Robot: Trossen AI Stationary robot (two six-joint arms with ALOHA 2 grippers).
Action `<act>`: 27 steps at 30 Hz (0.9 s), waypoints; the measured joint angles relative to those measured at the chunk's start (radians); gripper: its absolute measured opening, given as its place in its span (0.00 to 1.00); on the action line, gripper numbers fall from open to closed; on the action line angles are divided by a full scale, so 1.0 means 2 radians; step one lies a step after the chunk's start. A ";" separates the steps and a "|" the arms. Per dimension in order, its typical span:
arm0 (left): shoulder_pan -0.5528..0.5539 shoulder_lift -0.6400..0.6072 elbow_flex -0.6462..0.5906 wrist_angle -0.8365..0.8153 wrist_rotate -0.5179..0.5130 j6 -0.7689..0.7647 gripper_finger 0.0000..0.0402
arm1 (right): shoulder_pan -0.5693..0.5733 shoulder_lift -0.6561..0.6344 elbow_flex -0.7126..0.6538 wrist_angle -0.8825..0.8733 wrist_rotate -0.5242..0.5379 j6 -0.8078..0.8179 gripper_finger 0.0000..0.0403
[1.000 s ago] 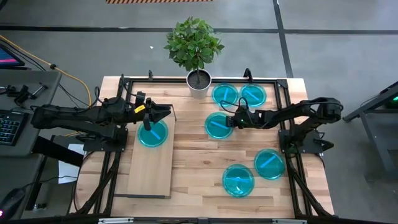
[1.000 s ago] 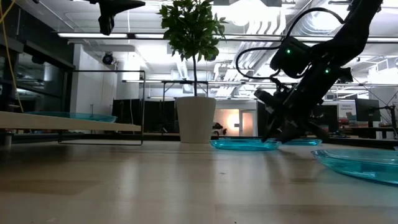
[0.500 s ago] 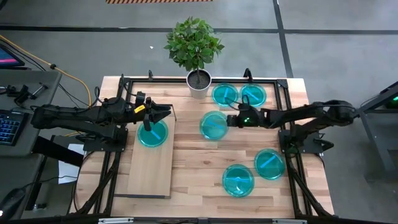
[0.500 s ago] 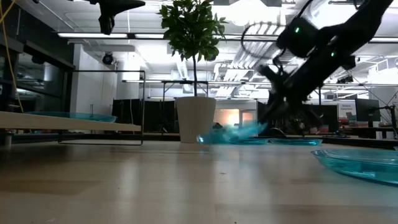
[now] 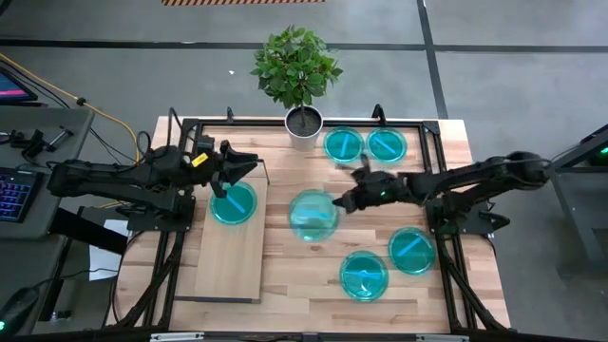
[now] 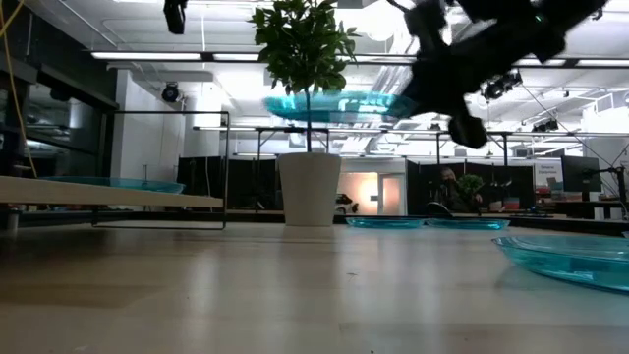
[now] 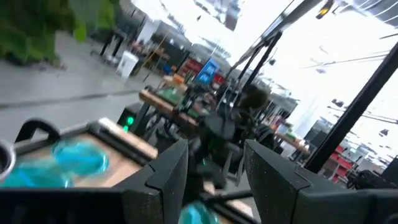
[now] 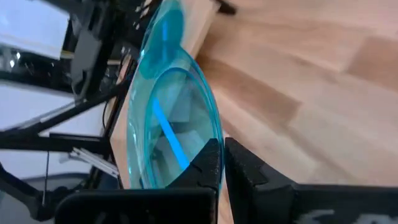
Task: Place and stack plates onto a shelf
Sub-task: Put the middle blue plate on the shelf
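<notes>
My right gripper [image 5: 348,200] is shut on a translucent cyan-blue plate [image 5: 312,215] and holds it high over the middle of the table [image 6: 339,103]. My left gripper [image 5: 245,163] stands open over the far end of the pale wooden shelf [image 5: 228,249], touching nothing. One plate [image 5: 233,202] lies flat on that shelf. Two plates [image 5: 344,144] [image 5: 387,144] lie on the tabletop at the far right, and two more [image 5: 411,249] [image 5: 364,275] lie at the near right. My right gripper pinches the plate's rim [image 8: 214,127] between its two fingers [image 8: 210,163], on the side that faces the table's right. The fingers reach in from the table's right, slanting down. The plate is lifted clear of the table and lies nearly level.
A white pot with a green plant [image 5: 304,123] stands at the far edge, between the shelf and the far plates. A black frame [image 5: 285,122] runs along the table's edges. Bare wood [image 5: 304,275] lies between the shelf and the near plates.
My right gripper has lifted the plate off the tabletop, first tipping it up by its rim, then carrying it up and toward the table's left and near edge, closer to the shelf. My left gripper has risen a little over the shelf's far end.
</notes>
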 joint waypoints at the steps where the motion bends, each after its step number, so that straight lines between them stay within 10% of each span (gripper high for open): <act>1: 0.000 0.000 0.000 0.006 0.000 0.004 0.37 | 0.010 0.019 0.017 0.001 0.006 -0.005 0.00; 14: 0.000 0.000 0.000 0.019 0.002 0.017 0.37 | 0.057 0.310 0.310 0.001 -0.006 -0.066 0.00; 27: 0.000 0.000 0.000 0.016 0.010 0.018 0.37 | 0.067 0.511 0.568 -0.077 0.016 0.037 0.00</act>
